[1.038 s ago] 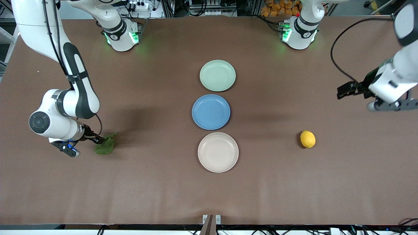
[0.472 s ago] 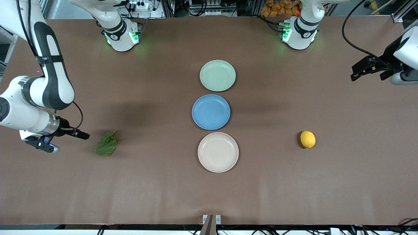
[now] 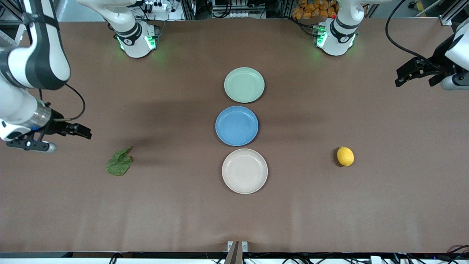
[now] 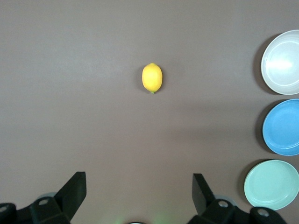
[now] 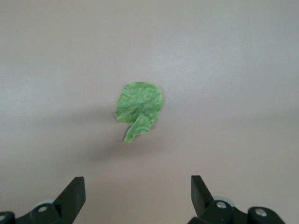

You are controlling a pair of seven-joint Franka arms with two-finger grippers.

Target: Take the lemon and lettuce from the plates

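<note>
The lemon lies on the bare brown table toward the left arm's end; it also shows in the left wrist view. The lettuce lies flat on the table toward the right arm's end, and in the right wrist view. The mint green plate and the beige-cream plate stand empty in the middle. My left gripper is open and empty, raised over the table's edge. My right gripper is open and empty, raised over bare table beside the lettuce.
An empty darker blue plate stands between the two plates. The arms' bases stand along the table's edge farthest from the front camera. The left wrist view shows all three plates in a row.
My right gripper opened wider, rose and drew back toward its end of the table. My left gripper rose and moved away from the lemon toward the table's edge.
</note>
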